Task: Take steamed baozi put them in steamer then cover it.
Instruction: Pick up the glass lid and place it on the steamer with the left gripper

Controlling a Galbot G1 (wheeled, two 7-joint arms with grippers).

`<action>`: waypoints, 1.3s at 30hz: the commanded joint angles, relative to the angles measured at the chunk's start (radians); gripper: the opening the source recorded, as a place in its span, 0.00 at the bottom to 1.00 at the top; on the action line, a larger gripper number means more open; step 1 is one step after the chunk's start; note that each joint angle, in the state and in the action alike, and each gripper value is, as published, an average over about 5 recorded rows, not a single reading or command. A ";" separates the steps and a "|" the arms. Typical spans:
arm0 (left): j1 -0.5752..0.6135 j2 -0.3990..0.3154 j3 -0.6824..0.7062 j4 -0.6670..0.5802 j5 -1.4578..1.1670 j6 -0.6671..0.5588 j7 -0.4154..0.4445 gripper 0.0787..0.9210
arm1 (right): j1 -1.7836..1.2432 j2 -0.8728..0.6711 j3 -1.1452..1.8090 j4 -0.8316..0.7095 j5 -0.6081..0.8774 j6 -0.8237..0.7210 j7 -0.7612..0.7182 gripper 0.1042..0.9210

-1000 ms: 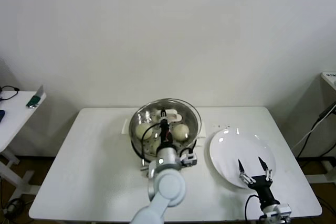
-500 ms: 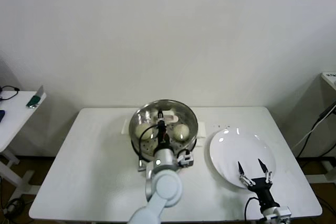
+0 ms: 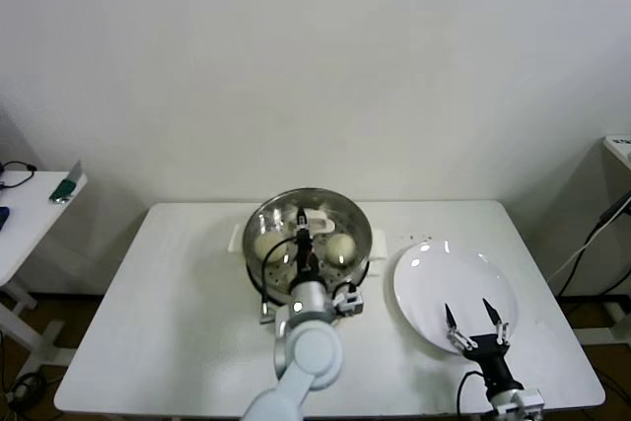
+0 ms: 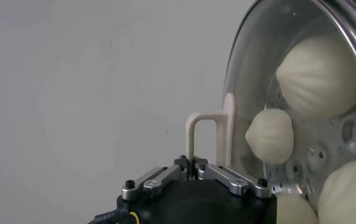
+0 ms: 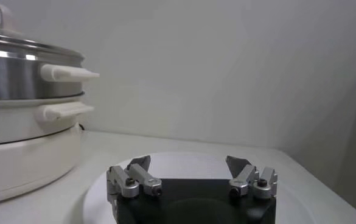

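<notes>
The steamer point(image 3: 360, 241) stands at the table's back centre, a steel basket on a white pot base point(image 5: 19, 152). Several cream baozi point(image 3: 339, 246) lie inside it, seen through the cover and in the left wrist view point(image 4: 321, 73). The clear glass cover point(image 3: 325, 206) lies over the basket. My left gripper point(image 3: 303, 231) is above the steamer, shut on the cover's white handle point(image 4: 207, 137). My right gripper point(image 3: 473, 320) is open and empty, low over the near edge of the white plate point(image 3: 434, 278).
The empty white plate lies right of the steamer on the white table point(image 3: 177, 293). A side table with small items point(image 3: 64, 186) stands at the far left. A cable point(image 3: 592, 234) hangs at the right edge.
The cover, held by my left gripper, has barely moved and sits centred over the steamer. My right gripper has barely moved.
</notes>
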 commanded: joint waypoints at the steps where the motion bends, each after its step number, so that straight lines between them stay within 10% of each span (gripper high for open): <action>1: -0.005 0.001 -0.009 0.019 -0.008 -0.001 -0.021 0.07 | -0.001 0.003 -0.001 0.000 -0.005 0.004 -0.001 0.88; 19: 0.024 0.032 -0.001 -0.025 -0.053 -0.016 -0.025 0.08 | 0.007 0.011 -0.002 0.002 -0.022 0.005 0.001 0.88; 32: 0.065 0.182 0.046 -0.268 -0.337 0.024 -0.015 0.52 | 0.016 0.005 -0.017 0.003 -0.025 -0.029 -0.006 0.88; 39: 0.136 0.221 -0.015 -0.355 -0.585 -0.097 -0.187 0.77 | 0.014 0.001 -0.043 0.032 0.022 -0.068 0.054 0.88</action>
